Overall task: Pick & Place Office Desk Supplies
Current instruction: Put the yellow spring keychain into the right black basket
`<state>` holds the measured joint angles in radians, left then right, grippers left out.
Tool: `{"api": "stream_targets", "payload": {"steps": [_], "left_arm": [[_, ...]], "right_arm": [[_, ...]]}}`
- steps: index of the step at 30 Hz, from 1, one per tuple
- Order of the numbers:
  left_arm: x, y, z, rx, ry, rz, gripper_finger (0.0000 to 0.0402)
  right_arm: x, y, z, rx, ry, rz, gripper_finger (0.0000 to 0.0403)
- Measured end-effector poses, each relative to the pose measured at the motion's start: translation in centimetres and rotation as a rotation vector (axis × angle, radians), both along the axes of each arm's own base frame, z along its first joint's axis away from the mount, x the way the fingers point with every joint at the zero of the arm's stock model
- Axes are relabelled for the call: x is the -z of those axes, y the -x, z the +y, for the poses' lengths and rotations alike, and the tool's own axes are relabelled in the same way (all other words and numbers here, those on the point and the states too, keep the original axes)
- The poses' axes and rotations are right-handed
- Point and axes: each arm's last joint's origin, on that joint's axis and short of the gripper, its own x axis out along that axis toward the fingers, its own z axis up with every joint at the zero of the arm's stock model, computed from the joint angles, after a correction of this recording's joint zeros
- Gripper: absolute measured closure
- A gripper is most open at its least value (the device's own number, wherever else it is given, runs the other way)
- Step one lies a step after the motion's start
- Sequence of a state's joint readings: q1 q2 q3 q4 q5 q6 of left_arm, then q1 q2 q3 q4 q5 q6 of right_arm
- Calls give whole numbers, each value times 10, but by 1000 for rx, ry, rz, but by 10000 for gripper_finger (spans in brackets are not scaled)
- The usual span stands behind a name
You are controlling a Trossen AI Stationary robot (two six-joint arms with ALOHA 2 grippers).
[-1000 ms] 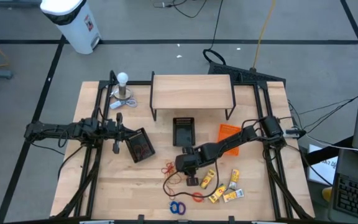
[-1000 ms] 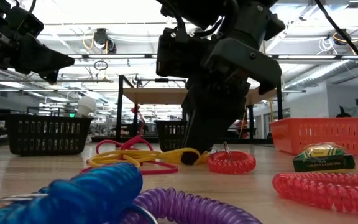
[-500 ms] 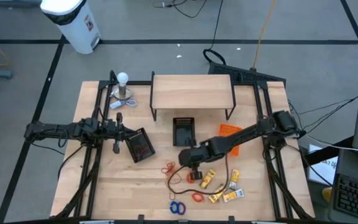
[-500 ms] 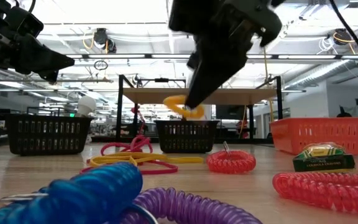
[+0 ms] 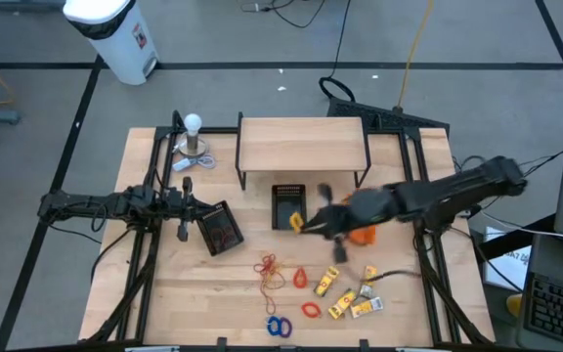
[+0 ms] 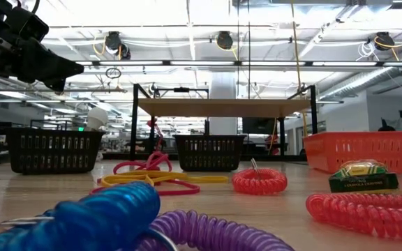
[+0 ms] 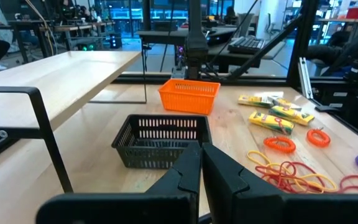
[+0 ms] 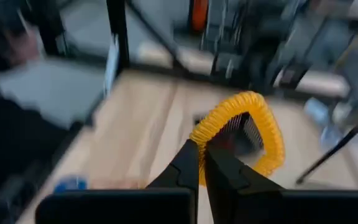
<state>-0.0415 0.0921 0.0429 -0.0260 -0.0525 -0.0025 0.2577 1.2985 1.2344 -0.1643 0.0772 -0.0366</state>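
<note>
- Black mesh bin [image 5: 220, 228] far left, tilted, red bands inside; my left gripper [image 5: 195, 207] sits at its rim, fingers [image 7: 185, 175] pressed together, nothing between them as far as the left wrist view shows. This arm just waits.
- White bulb-shaped object [image 5: 194, 125] on a metal base stands at the back left, well apart from the work.
- Tangle of red and tan rubber bands [image 5: 271, 270] lies on the wood toward the front, blue rings [image 5: 279, 326] nearer the edge, orange coil rings [image 5: 299, 279] just beside.
- Middle black mesh bin [image 5: 287, 204] stands just in front of the wooden shelf [image 5: 301, 145].
- My right gripper [image 5: 306, 224] hangs above the table right at that bin's right side, blurred in the high view. Fingers fully pinched on a yellow coil ring [image 8: 247, 129]; the loop dangles past the tips.
- Yellow crayon packets [image 5: 352, 294] scattered front right; orange bin [image 5: 363, 210] partly under my right arm.
- Risk, my judgement: the grip is only on a thin bit of the coil, so a swing could shake it loose short of the bin.
- Risk: the springy loop may snag on the mesh rim or bounce out on release if I let go too high or off-centre.
- Risk: going low, my fingers could knock the light bin.
</note>
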Motion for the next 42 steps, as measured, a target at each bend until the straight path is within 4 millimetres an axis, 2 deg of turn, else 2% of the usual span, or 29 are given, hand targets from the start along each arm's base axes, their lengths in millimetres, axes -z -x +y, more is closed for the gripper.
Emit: {"api": "stream_targets", "payload": {"steps": [4, 10, 14, 18, 22, 31, 38, 42], "left_arm": [[0, 0, 0, 1, -5, 0, 382], [0, 0, 0, 0, -5, 0, 382], [0, 0, 0, 0, -5, 0, 382], [0, 0, 0, -1, 3, 0, 382], [0, 0, 0, -1, 6, 0, 382], [0, 0, 0, -1, 6, -1, 382], [0, 0, 0, -1, 6, 0, 382], [0, 0, 0, -1, 2, 0, 382]], "right_arm": [[8, 42, -18, 26, -37, -164, 402], [56, 96, -37, 91, -74, -321, 402], [89, 122, -48, 167, -111, -397, 402], [114, 140, -55, 191, -146, -449, 403], [135, 150, -58, 197, -148, -469, 403], [160, 159, -59, 198, -147, -489, 403], [164, 161, -59, 200, -135, -524, 403], [164, 155, -59, 223, -111, -437, 403]]}}
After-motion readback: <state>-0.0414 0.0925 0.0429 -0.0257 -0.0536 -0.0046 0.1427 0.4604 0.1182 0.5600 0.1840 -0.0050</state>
